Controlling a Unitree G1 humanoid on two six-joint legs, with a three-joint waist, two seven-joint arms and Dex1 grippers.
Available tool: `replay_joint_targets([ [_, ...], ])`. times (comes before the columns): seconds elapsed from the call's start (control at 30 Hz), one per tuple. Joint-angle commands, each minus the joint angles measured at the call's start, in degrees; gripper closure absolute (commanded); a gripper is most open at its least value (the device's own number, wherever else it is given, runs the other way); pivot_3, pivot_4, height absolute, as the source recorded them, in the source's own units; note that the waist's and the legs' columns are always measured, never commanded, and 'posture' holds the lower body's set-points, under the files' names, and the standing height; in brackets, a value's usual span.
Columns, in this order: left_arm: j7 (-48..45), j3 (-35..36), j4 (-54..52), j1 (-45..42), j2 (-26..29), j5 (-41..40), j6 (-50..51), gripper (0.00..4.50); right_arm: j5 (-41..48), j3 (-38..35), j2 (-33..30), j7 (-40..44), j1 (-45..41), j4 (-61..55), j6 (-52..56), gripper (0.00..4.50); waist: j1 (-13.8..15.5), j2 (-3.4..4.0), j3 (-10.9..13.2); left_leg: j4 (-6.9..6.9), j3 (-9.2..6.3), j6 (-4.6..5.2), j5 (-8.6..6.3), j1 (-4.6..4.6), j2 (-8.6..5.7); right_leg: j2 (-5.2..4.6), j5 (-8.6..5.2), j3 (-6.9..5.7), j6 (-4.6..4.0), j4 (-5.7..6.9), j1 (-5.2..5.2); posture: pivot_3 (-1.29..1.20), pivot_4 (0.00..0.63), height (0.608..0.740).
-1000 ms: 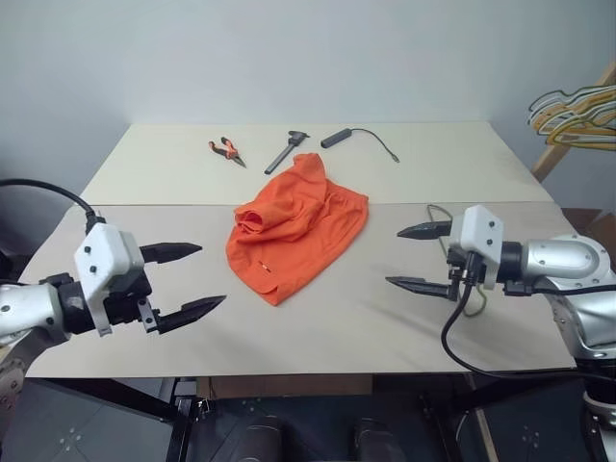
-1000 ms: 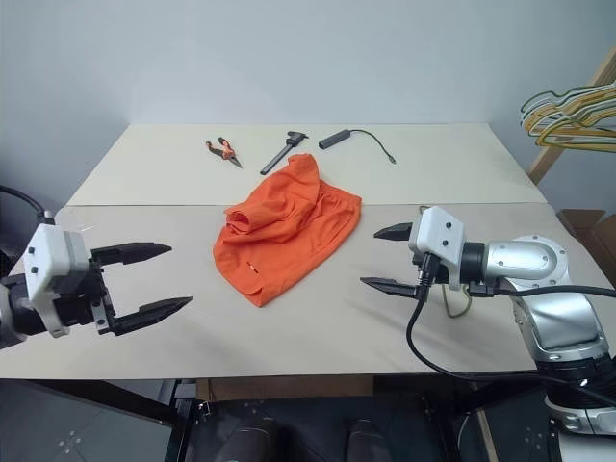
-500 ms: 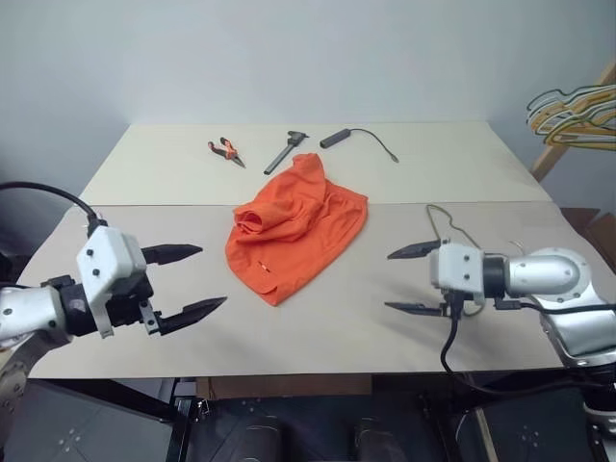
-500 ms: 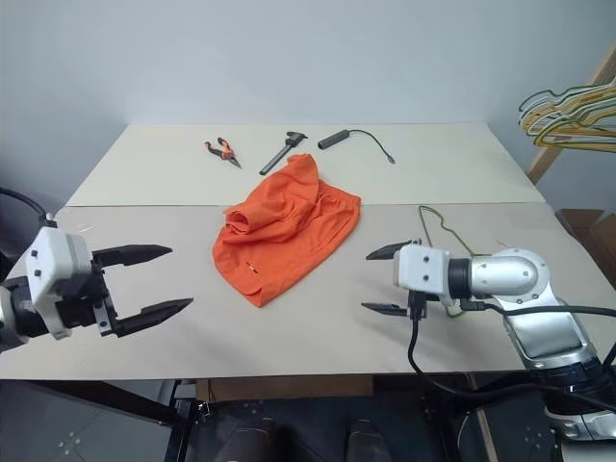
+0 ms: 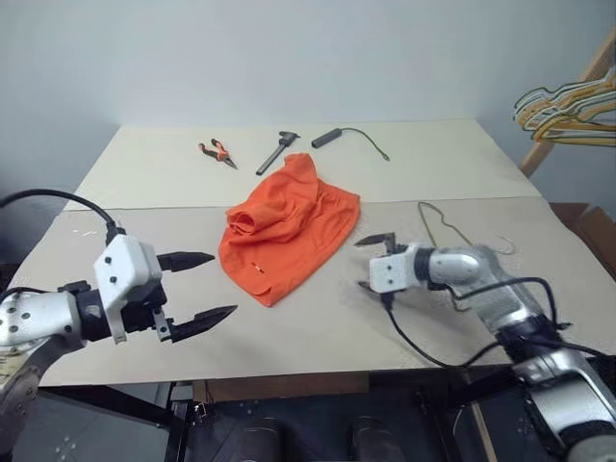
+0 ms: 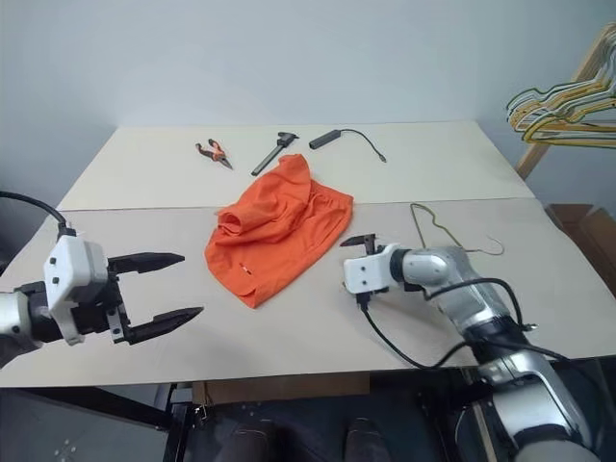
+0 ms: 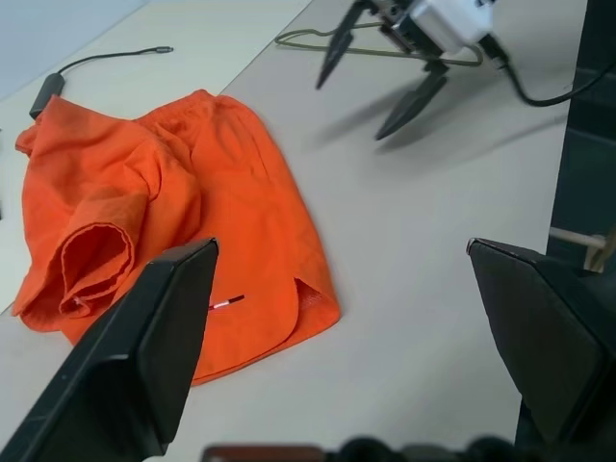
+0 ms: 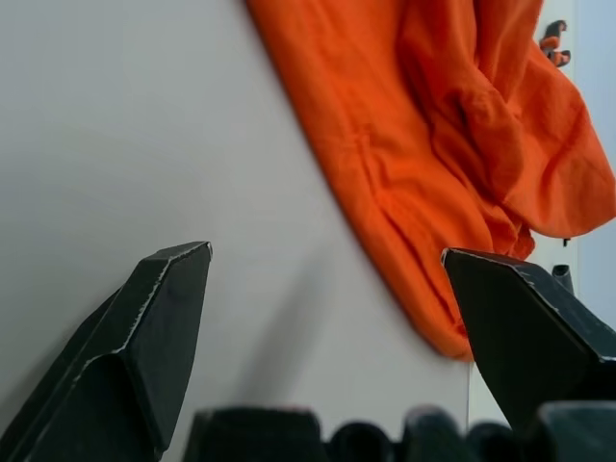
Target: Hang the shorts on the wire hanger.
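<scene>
Right gripper (image 5: 376, 262) had swung in low toward table centre since the earlier frame, fingers spread wide and holding nothing, stopping just short of the shorts' right edge. Left gripper (image 5: 199, 287) hardly shifted, fingers also spread and holding nothing, near the shorts at their 8 o'clock. Shorts (image 5: 289, 229) lay crumpled mid-table (image 5: 144, 168), untouched. Wire hanger (image 5: 441, 223) lay flat at the shorts' 3 o'clock, behind the right arm, well apart from the fabric. Pliers (image 5: 216, 151), a dark tool (image 5: 273, 151) and a cabled probe (image 5: 332, 137) sat around 12 o'clock. Judged: nothing done yet; grasping, threading and hanging all remained.
</scene>
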Motion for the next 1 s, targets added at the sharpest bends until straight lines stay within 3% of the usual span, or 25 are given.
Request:
replay_joint_targets([
  [0.03, 6.6, -6.0, -1.8, -2.5, 0.7, 4.7, 3.7, 0.0, 0.6, 0.1, 0.9, -0.8, -1.8, 1.3, -3.0, 0.05, 0.3, 0.0, 0.0, 0.0, -0.02, 0.0, 0.0, -0.02, -0.01, 0.0, 0.0, 0.01, 0.0, 0.02, -0.04, 0.12, 0.058, 0.74],
  [0.17, 14.5, -19.9, -0.7, -8.3, -1.4, 10.9, 11.2, 0.0, 2.6, -0.5, 0.2, 1.0, -0.8, -0.1, -3.7, 0.05, 0.7, -0.02, 0.0, 0.0, -0.07, -0.01, -0.01, -0.02, -0.06, -0.01, 0.03, 0.11, 0.05, 0.04, -0.05, 0.12, 0.057, 0.74],
  [0.3, 21.1, -31.8, 8.4, -19.9, -10.7, 15.5, 18.3, 0.0, 7.1, -1.3, -1.4, 5.2, 0.8, -4.1, -4.3, 0.05, 1.2, -0.08, -0.2, 0.01, -0.06, -0.01, -0.01, 0.01, -0.04, 0.05, 0.05, 0.18, 0.06, 0.14, -0.1, 0.11, 0.047, 0.74],
  [0.47, 23.4, -39.4, 20.5, -29.7, -18.2, 21.1, 20.2, 0.0, 11.3, -2.2, -2.9, 8.7, 1.2, -7.6, -3.2, 0.05, 0.9, -0.28, -0.5, 0.01, -0.02, -0.05, 0.01, -0.03, -0.06, 0.08, 0.1, 0.37, 0.06, 0.17, -0.24, 0.09, 0.036, 0.74],
  [0.6, 20.9, -44.5, 24.4, -33.3, -18.8, 23.3, 22.6, 0.0, 14.6, -3.0, -3.3, 10.9, 1.2, -10.1, -1.0, 0.05, 0.0, -0.31, -0.5, 0.01, 0.01, -0.05, 0.02, -0.05, -0.04, 0.1, 0.11, 0.44, 0.06, 0.17, -0.3, 0.08, 0.034, 0.74],
  [0.73, 20.4, -47.1, 27.0, -34.5, -18.4, 25.8, 23.8, 0.89, 16.2, -3.6, -3.8, 12.1, 1.6, -11.7, -0.1, 0.0, -0.3, -0.32, -0.6, 0.01, 0.01, -0.05, 0.02, -0.05, -0.05, 0.09, 0.11, 0.49, 0.07, 0.16, -0.29, 0.07, 0.034, 0.74],
  [1.0, 20.1, -45.8, 30.2, -35.2, -18.5, 27.1, 22.8, 3.42, 17.5, -4.0, -4.3, 13.0, 2.3, -12.9, 0.9, 0.0, -0.7, -0.31, -1.1, 0.01, 0.04, -0.05, 0.02, 0.02, -0.03, 0.1, 0.11, 0.52, 0.07, 0.23, -0.26, 0.07, 0.034, 0.74],
])
